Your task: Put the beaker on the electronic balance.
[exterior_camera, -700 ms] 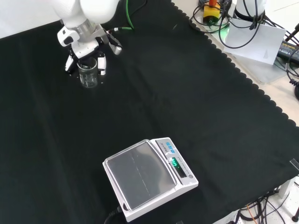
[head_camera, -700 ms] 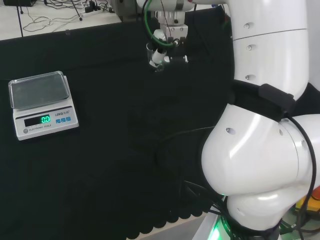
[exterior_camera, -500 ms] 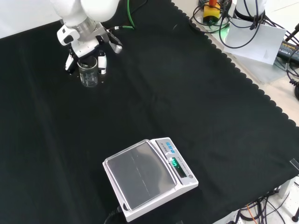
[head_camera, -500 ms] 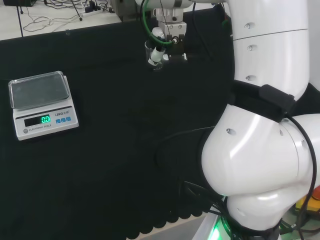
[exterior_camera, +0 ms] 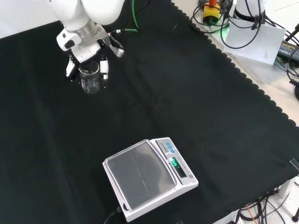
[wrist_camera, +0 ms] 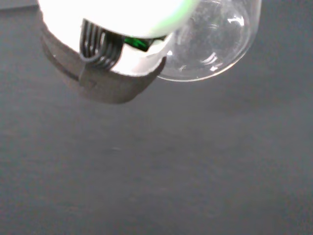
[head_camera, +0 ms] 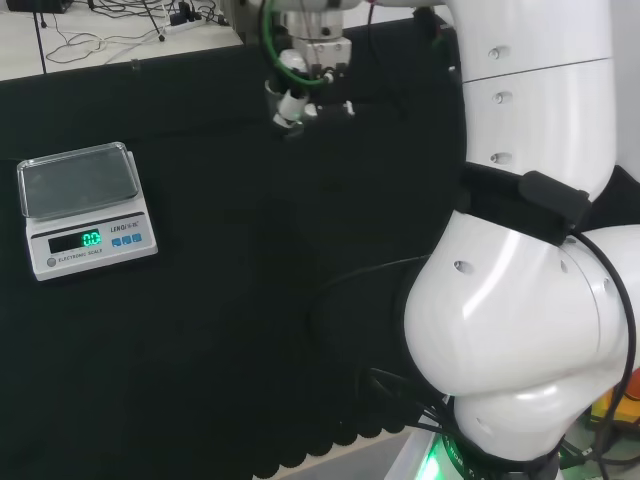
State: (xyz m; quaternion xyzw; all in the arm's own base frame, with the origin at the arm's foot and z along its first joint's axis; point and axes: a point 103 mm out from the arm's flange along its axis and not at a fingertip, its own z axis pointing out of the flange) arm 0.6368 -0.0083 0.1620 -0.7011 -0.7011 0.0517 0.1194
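A small clear glass beaker [exterior_camera: 89, 78] hangs above the black cloth, upright, with the hand [exterior_camera: 86, 46] shut on it from above; fingers [exterior_camera: 104, 68] curl down both its sides. In the head view the hand [head_camera: 300, 80] and the beaker [head_camera: 277, 105] are at the far middle of the bench. Close up, the wrist view has the beaker's round base [wrist_camera: 215, 44] beside a part of the hand [wrist_camera: 117, 54]. The white electronic balance [exterior_camera: 149, 179] with a grey pan sits near the front edge in the front view, and at the left as the balance [head_camera: 85, 205] in the head view, its pan bare.
The arm's big white links [head_camera: 530, 250] take up the right of the head view. Cables, a yellow and red button box [exterior_camera: 210, 11] and a white sheet lie beyond the cloth's scalloped edge [exterior_camera: 243, 74] at the front view's upper right.
The hand has carried the beaker left in the head view, toward the balance; in the front view it has come slightly lower in the picture, nearer the balance.
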